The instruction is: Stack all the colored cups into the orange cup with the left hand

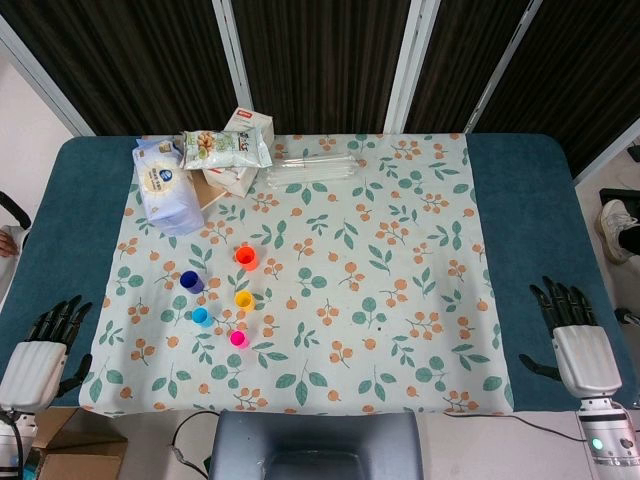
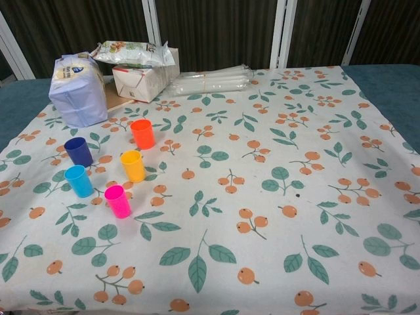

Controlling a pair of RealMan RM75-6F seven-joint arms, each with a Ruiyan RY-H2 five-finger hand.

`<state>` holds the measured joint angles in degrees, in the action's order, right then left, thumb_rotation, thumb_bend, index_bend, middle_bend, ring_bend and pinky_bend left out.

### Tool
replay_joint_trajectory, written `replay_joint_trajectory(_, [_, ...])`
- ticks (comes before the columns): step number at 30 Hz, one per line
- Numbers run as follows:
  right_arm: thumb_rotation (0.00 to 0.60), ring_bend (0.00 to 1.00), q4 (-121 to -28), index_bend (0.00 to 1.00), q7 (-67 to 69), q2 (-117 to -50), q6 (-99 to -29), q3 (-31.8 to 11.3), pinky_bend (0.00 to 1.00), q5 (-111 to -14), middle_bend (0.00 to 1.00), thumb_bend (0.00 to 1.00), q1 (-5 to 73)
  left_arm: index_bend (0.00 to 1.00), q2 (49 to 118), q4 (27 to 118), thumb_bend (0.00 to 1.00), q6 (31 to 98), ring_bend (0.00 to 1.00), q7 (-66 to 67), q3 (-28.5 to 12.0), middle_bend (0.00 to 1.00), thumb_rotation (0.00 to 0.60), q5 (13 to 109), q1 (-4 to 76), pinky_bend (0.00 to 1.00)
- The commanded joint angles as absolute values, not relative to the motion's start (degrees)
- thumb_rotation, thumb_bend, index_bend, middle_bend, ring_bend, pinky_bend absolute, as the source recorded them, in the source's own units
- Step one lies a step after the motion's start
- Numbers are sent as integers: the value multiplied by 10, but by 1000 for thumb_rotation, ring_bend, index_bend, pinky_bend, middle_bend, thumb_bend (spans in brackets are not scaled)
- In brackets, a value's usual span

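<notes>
A teal bench (image 1: 60, 230) under a floral cloth (image 1: 400, 300); dark curtains (image 1: 320, 60) hang at 12 o'clock, pale floor (image 1: 25, 130) at 9.

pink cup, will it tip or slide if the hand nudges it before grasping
The pink cup looks like small thin plastic, so probably light and apt to slide on the tablecloth. It stands upright on its narrower base, so a high push may tip it, and it could then roll.

Five small plastic cups stand upright and apart, left of centre on the floral tablecloth (image 2: 275, 216): orange cup (image 2: 142, 134) rearmost, yellow cup (image 2: 133, 166) before it, dark blue cup (image 2: 78, 151) left, light blue cup (image 2: 79, 181) and pink cup (image 2: 118, 201) nearest.
</notes>
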<state>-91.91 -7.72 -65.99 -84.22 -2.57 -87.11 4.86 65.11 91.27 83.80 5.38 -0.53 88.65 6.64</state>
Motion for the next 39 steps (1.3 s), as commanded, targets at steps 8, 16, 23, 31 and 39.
replay_joint_trajectory(8, [600, 0, -920, 0, -63, -656, -854, -24, 0, -883, 0, 175, 45, 45, 727, 859, 423, 856, 564, -18, -49, 454, 600, 902, 101, 830])
replay_joint_trajectory(16, [600, 0, -918, 0, -73, -662, -849, -27, 0, -876, 0, 175, 47, 304, 763, 870, 414, 672, 1000, -13, -123, 1000, 600, 766, 212, 1000])
replay_joint_trajectory(23, [600, 0, -916, 0, -75, -663, -850, -29, 0, -871, 0, 175, 46, 277, 813, 854, 393, 602, 1000, 79, -148, 1000, 600, 662, 271, 1000])
replay_joint_trajectory(31, [600, 0, -917, 0, -69, -658, -850, -30, 0, -867, 0, 175, 45, 267, 861, 802, 374, 581, 1000, 139, -155, 1000, 600, 592, 306, 1000])
replay_joint_trajectory(39, [600, 0, -918, 0, -66, -657, -850, -30, 0, -867, 0, 175, 44, 277, 888, 766, 368, 570, 1000, 151, -151, 1000, 600, 567, 323, 1000])
